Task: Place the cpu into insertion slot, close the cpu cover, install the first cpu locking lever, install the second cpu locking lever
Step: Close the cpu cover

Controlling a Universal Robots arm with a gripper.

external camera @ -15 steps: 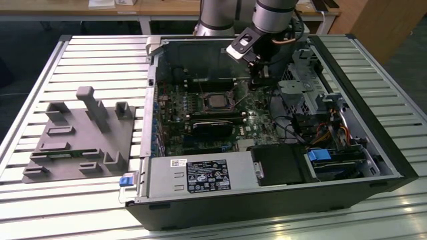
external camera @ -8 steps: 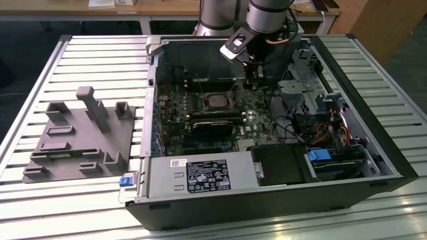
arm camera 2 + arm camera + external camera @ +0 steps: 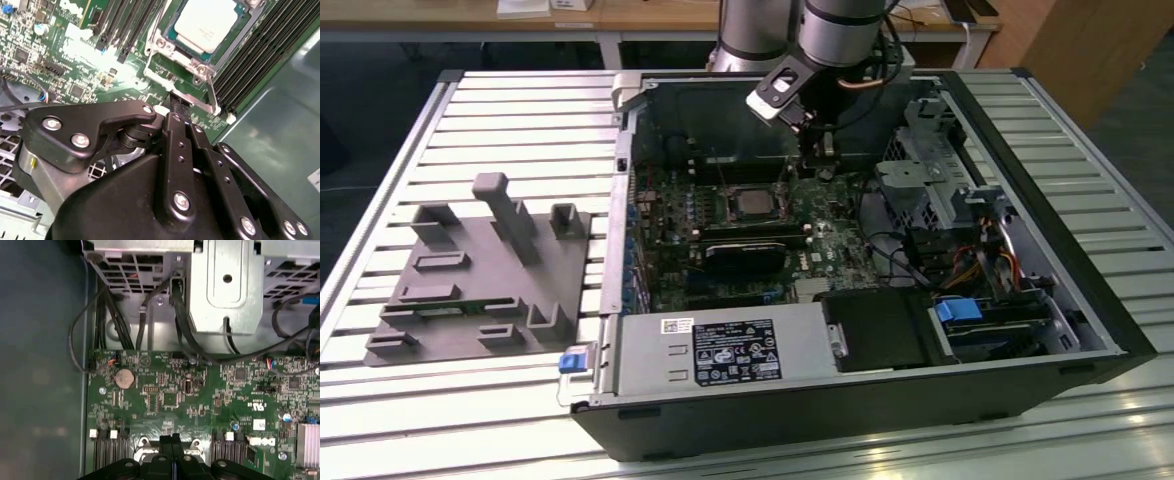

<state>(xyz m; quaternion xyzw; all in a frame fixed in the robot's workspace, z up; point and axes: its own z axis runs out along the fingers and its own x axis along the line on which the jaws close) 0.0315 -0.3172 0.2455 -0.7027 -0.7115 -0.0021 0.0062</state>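
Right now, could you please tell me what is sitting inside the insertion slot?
The cpu lies in the insertion slot, pale face up, with the cpu cover framing it. Whatever lies beneath the cpu is hidden by it.

The silver-grey arm (image 3: 838,30) carries a matte black pincer (image 3: 176,107) studded with silver screws (image 3: 181,201).

I work in a robotics lab or workshop: my arm (image 3: 841,30) stands over a slatted aluminium counter (image 3: 454,120) that carries an opened desktop computer case (image 3: 854,420) lying on its side, its green motherboard (image 3: 200,405) bared. Beside the case lies a grey fixture plate (image 3: 480,275) with moulded holders, and wooden desks (image 3: 654,15) line the background.
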